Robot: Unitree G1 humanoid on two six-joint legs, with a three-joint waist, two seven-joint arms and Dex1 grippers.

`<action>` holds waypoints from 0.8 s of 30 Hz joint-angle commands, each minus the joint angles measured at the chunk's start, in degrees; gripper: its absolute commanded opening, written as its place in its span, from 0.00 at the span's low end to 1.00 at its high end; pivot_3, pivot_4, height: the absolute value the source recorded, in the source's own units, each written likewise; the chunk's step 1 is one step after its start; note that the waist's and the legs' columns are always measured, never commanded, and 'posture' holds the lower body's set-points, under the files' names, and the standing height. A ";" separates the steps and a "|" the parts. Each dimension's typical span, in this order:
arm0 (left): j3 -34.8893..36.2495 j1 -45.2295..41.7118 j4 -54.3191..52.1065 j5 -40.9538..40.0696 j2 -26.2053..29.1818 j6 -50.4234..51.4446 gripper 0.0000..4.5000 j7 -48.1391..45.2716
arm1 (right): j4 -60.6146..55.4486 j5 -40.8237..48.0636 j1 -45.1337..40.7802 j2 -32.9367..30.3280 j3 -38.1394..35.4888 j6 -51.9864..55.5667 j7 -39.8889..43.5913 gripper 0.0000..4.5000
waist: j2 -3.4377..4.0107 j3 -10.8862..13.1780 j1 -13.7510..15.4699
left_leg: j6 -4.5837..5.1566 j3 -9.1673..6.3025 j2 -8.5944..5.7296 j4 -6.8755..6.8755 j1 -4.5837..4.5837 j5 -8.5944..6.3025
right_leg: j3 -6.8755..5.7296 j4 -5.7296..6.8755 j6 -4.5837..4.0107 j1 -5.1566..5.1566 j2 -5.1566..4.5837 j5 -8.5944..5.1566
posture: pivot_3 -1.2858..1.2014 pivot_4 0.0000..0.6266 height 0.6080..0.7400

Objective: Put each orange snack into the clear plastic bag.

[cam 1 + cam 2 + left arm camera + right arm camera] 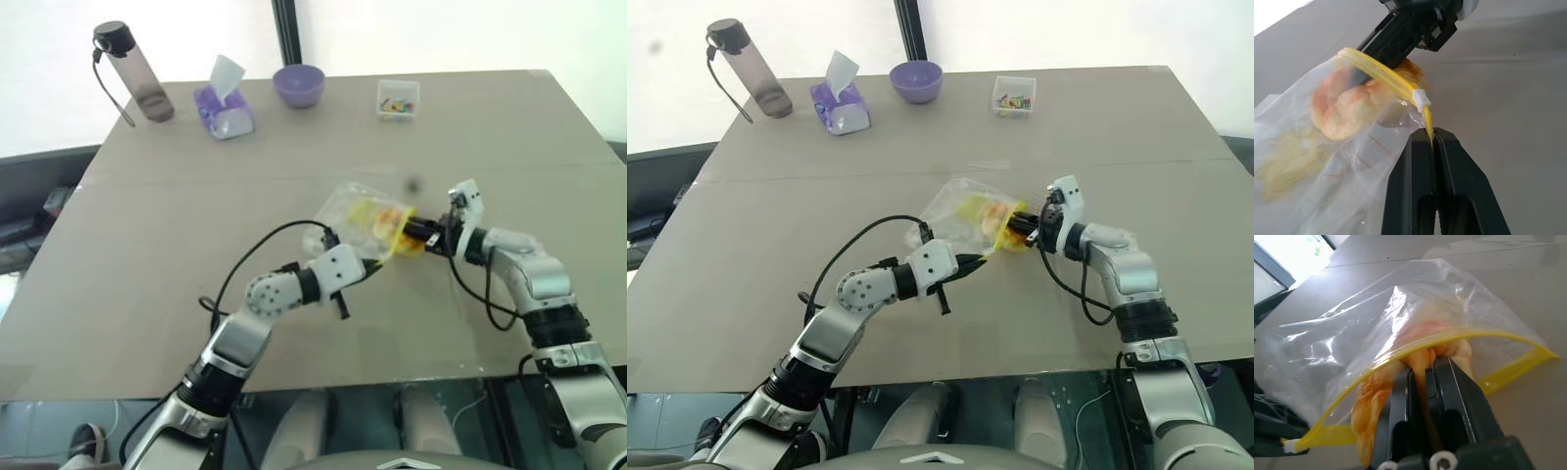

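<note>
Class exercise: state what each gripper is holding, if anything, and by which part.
The left gripper pinches the clear plastic bag by its yellow seal strip near the white slider. The right gripper clamps the orange snack, pushed through the bag's mouth.

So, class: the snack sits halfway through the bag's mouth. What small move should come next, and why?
Probably push the right gripper deeper, then release: its jaws pinch the orange snack at the yellow seal while the left gripper holds the clear plastic bag by its corner.

Left hand [1434, 142] and right hand [1426, 369] both clamped shut.
</note>
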 commanded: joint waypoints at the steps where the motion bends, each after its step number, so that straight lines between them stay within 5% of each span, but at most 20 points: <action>1: 0.83 -1.11 0.47 -1.26 0.38 -2.44 0.00 -1.47 | 6.08 -2.81 -4.51 -0.59 -2.70 -3.56 -3.98 0.02 | 0.00 0.00 0.00 | 0.00 0.01 0.00 0.01 0.00 0.00 | 0.01 0.01 0.00 0.00 -0.01 0.00 | 0.52 0.24 1.00; 7: 1.84 -1.70 1.58 -2.90 0.81 -2.89 0.00 -3.29 | 2.59 3.98 -5.38 1.62 -6.14 2.25 -1.95 0.02 | 0.00 0.00 -0.02 | 0.00 -0.04 0.00 0.00 -0.02 0.00 | -0.03 0.00 0.00 0.00 0.00 0.00 | 0.52 0.24 1.00; 13: 2.48 -2.55 2.43 -4.82 0.27 -3.00 0.00 -4.44 | -1.72 1.17 -2.20 1.44 -1.40 -0.99 0.93 0.02 | 0.00 0.00 0.00 | 0.00 -0.02 0.02 0.01 -0.02 0.00 | -0.02 0.00 0.00 -0.02 -0.01 0.00 | 0.52 0.24 1.00; 16: 2.44 -3.19 2.98 -5.09 0.50 -4.08 0.00 -5.39 | 1.98 -4.14 -3.26 2.74 -0.73 -4.58 -5.34 0.02 | 0.00 0.00 -0.13 | 0.00 -0.01 0.01 0.01 -0.02 0.00 | -0.01 0.00 0.00 -0.02 -0.01 0.00 | 0.52 0.24 1.00; 20: 2.35 -4.15 4.38 -5.00 0.95 -6.86 0.00 -6.79 | -0.16 -1.21 -2.10 3.29 -0.86 -3.99 -1.18 0.02 | 0.00 0.00 0.00 | -0.01 -0.03 0.00 0.03 -0.01 0.01 | -0.02 0.03 0.00 -0.01 0.00 0.01 | 0.52 0.24 1.00; 24: 2.33 -4.81 6.17 -4.84 1.86 -9.98 0.00 -8.50 | 3.23 -4.06 -3.72 4.39 -2.09 -6.38 -6.60 0.02 | 0.00 0.00 -0.07 | -0.01 -0.02 0.00 0.03 -0.01 0.00 | -0.02 0.02 0.00 -0.02 -0.01 0.00 | 0.52 0.24 1.00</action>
